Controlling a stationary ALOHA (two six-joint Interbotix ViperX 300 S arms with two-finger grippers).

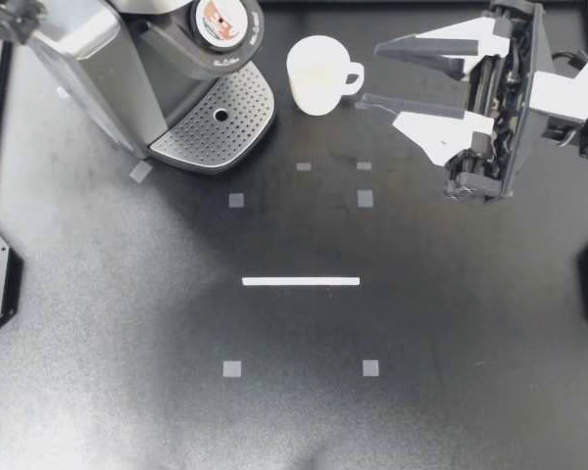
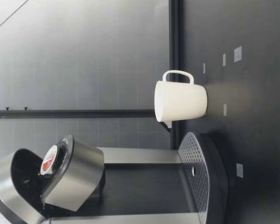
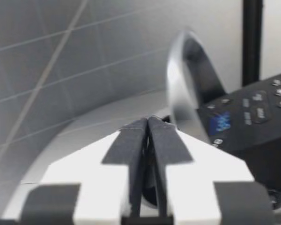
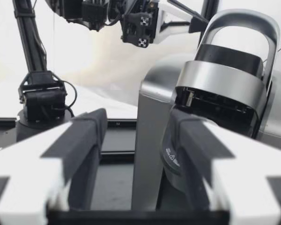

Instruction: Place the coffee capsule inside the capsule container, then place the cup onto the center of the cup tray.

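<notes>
The coffee machine (image 1: pixel 127 69) is standing at the far left part of the black desk (image 1: pixel 294 411). Its lid (image 2: pixel 9 182) is standing open. The coffee capsule (image 1: pixel 222 20), with its red and white top, is sitting in the round capsule container (image 1: pixel 243 44) at the top of the machine. From the low view the capsule (image 2: pixel 50 159) is showing in the tilted holder, with the open lid behind it.

The white cup (image 1: pixel 318 73) is standing upright on the desk, just beside the cup tray (image 1: pixel 240 122) and not on it. The tray is the round plate full of little holes at the foot of the machine. The cup's handle is pointing toward the right arm.

The right end effector (image 1: pixel 370 73) is reaching in from the right side. Its two fingers (image 1: pixel 421 47) are standing wide apart and are holding nothing. Seen from above, the tips are close to the cup's handle. In the right wrist view the machine is showing ahead, between the dark pads (image 4: pixel 86 140).

The left arm (image 1: pixel 5 18) is only peeking in at the far corner, behind the machine. The left end effector (image 3: pixel 147 123) is pressed together, with nothing between its fingers. It is hanging beside the open lid and the machine's button panel (image 3: pixel 253 112).

A white strip of tape (image 1: pixel 301 281) is lying in the middle of the desk, with small grey squares (image 1: pixel 365 199) around it.
</notes>
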